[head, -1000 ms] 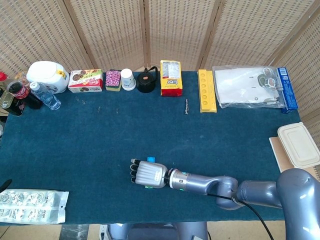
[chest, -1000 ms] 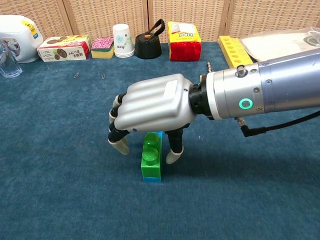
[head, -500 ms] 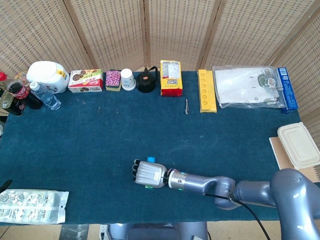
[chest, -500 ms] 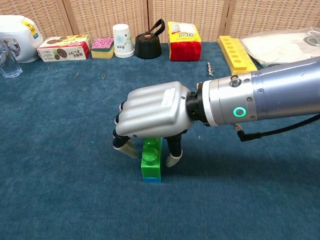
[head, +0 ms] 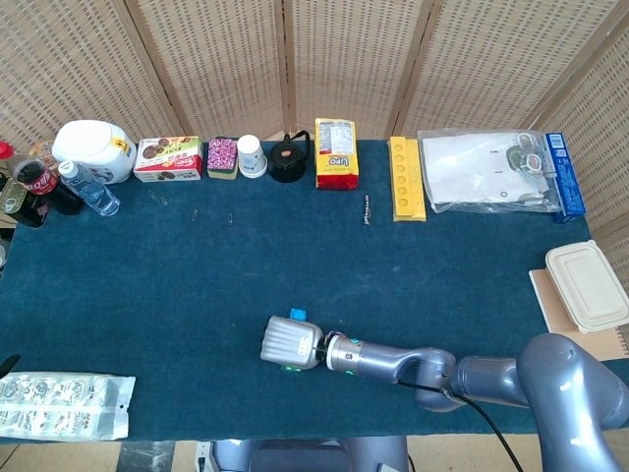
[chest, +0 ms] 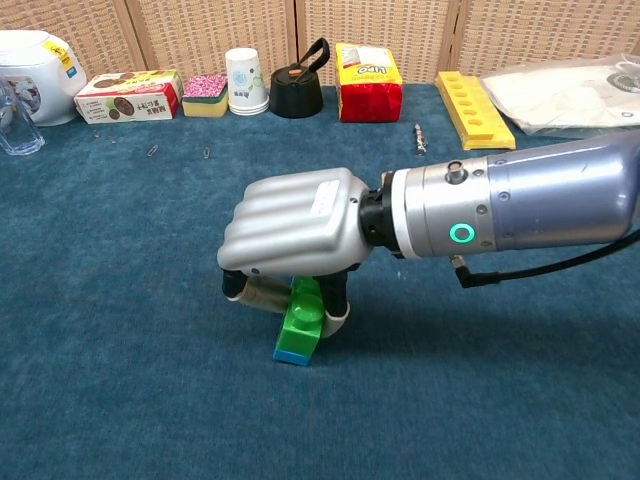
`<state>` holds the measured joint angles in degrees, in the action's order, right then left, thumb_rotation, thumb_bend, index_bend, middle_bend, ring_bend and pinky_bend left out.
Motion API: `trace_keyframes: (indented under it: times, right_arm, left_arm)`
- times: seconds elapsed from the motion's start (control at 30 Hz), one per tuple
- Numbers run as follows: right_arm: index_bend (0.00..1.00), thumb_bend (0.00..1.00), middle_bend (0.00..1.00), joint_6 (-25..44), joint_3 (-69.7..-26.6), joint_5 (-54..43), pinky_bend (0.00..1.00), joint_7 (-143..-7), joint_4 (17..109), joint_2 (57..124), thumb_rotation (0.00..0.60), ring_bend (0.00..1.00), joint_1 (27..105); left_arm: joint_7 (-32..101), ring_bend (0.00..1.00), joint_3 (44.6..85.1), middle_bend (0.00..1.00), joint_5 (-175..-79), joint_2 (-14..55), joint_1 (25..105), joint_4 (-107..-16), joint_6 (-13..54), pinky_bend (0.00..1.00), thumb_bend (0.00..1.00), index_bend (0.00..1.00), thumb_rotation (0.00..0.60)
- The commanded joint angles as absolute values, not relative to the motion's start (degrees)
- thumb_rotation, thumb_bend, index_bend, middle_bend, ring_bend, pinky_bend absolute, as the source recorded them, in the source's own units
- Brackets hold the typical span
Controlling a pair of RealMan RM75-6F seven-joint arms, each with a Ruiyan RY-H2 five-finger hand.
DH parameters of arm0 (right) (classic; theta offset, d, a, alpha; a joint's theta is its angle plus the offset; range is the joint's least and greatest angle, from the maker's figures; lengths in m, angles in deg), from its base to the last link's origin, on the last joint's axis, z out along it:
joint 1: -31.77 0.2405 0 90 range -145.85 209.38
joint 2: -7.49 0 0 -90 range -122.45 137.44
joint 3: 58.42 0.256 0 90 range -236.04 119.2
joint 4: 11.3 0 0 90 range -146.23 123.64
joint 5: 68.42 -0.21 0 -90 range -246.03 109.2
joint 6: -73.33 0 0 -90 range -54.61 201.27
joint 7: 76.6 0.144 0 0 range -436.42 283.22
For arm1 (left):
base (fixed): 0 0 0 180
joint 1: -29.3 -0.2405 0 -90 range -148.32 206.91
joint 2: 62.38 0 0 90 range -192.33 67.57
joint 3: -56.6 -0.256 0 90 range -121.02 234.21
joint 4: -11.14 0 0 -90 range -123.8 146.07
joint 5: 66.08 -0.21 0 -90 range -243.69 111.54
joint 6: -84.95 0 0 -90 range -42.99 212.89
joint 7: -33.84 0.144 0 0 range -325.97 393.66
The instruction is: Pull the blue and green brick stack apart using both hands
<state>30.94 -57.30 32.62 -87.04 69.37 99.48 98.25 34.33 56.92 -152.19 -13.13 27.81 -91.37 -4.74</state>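
Note:
The blue and green brick stack (chest: 300, 322) lies on the blue cloth near the table's front edge, tilted over to the right, its green brick on top and a blue one at its base. My right hand (chest: 295, 245) covers it from above, fingers curled around the green brick and gripping it. From the head view only a blue corner of the stack (head: 296, 316) and a green sliver peek out from under the right hand (head: 288, 344). My left hand appears in neither view.
Along the back edge stand a white jug (head: 95, 149), a snack box (head: 168, 158), a paper cup (head: 252, 155), a black kettle (head: 288, 160), a yellow-red bag (head: 335, 153) and a yellow tray (head: 406, 178). A plastic packet (head: 64, 405) lies front left.
My right hand has dropped and closed its fingers around the stack, which has tipped from upright to leaning right.

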Motion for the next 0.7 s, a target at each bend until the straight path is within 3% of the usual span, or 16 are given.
trace_keyframes:
  times: [0.03,0.27,0.7]
  right_arm:
    - [0.64,0.02,0.60,29.7,-57.1,32.0,0.60,-85.8,69.3,99.6,0.600,0.60,97.7]
    - [0.67,0.03,0.63,26.8,-56.0,29.0,0.63,-80.7,71.2,98.2,0.600,0.63,95.8]
    - [0.68,0.04,0.64,22.1,-51.5,15.3,0.66,-66.7,83.1,89.0,0.600,0.66,88.3]
  left_arm:
    - [34.3,0.03,57.0,0.14,-152.2,-13.1,27.8,-91.3,-4.9,0.20,0.22,0.16,0.519]
    - [34.3,0.03,56.9,0.14,-152.7,-12.9,27.9,-91.3,-4.8,0.20,0.22,0.16,0.519]
    - [32.7,0.03,56.4,0.14,-156.0,-14.0,31.0,-94.3,-0.5,0.20,0.22,0.16,0.519]
